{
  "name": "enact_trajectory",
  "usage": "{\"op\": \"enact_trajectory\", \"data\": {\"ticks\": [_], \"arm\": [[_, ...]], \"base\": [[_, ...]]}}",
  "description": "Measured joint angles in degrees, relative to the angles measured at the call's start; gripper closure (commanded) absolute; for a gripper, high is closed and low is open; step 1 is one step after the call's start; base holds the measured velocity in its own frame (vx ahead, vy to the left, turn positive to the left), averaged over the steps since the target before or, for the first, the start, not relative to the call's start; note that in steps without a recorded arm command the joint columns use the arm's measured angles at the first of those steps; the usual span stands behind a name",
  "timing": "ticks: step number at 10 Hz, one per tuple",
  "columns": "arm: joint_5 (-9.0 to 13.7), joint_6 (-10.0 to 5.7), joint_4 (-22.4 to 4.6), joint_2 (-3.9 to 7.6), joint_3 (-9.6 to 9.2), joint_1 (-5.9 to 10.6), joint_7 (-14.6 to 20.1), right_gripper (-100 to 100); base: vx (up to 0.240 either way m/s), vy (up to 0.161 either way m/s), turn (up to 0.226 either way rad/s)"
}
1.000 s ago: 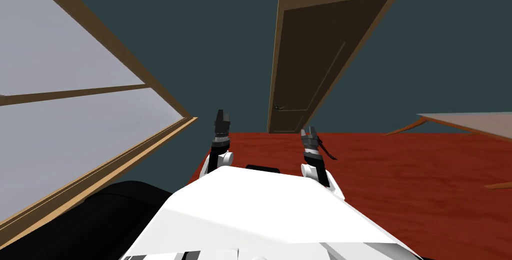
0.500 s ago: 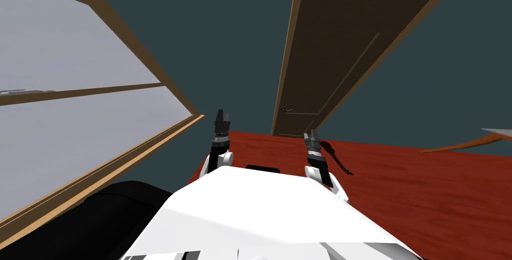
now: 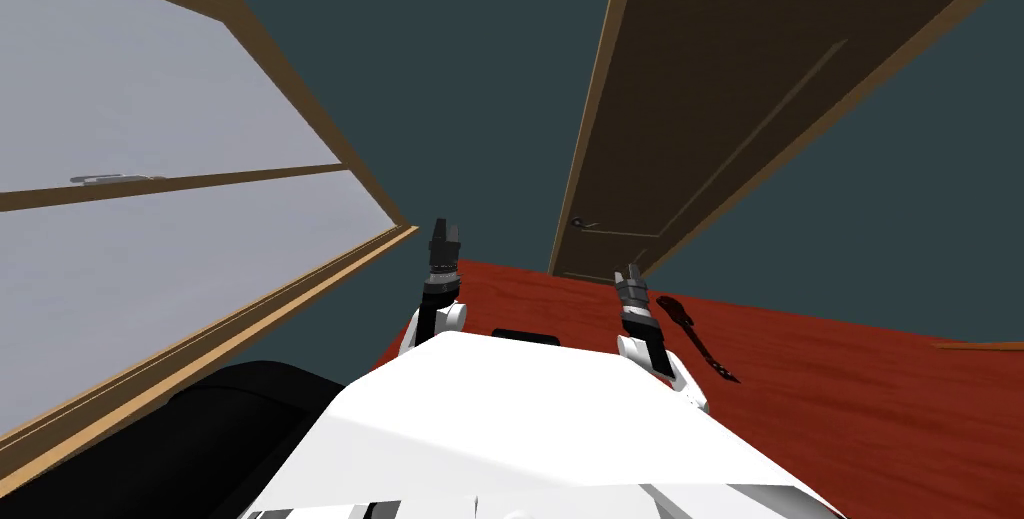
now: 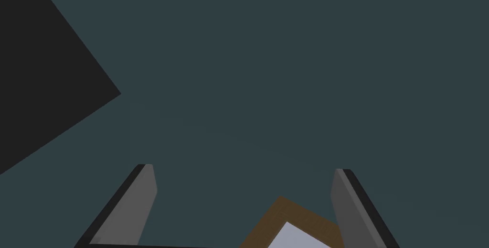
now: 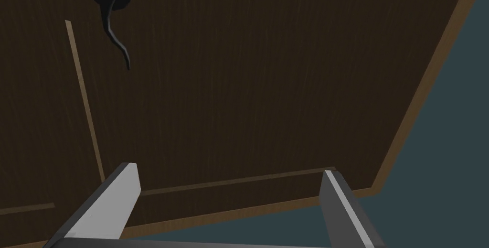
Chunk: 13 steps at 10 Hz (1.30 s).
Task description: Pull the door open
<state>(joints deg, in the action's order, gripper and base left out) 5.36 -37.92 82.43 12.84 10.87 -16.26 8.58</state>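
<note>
Dark door (image 3: 700, 93) closed, at your 1 o'clock, not yet in reach. Black lever handle (image 5: 114, 20) at 11 o'clock from right gripper (image 3: 627, 273), fingers spread, empty. Left gripper (image 3: 445, 228) spread, idle. Lever likely rigid, thin, slippery: take it near the free end. Expect a heavy swing.

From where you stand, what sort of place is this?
Most likely a room in a house: a dark brown door with a black lever handle in a dark teal wall, what looks like a large wood-framed window on my left, and a red floor.
</note>
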Motion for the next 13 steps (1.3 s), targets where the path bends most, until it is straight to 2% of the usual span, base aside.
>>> {"op": "enact_trajectory", "data": {"ticks": [3, 5, 7, 11, 13], "arm": [[0.64, -0.75, -6.06, 1.38, 1.62, 1.53, 0.17, -100], [1.13, -0.28, -7.94, 2.27, 2.73, 1.75, 0.37, -100], [1.30, -0.98, -11.26, 2.64, 3.28, 2.84, 0.28, -100], [2.00, -1.01, -15.47, 4.12, 4.87, 3.59, 0.67, -100], [2.19, -1.54, -18.05, 4.57, 5.40, 4.39, 0.69, -100]], "base": [[0.109, -0.024, 0.199], [0.082, -0.025, 0.124], [0.072, -0.021, 0.160], [0.055, -0.023, 0.110], [0.059, -0.025, 0.150]]}}
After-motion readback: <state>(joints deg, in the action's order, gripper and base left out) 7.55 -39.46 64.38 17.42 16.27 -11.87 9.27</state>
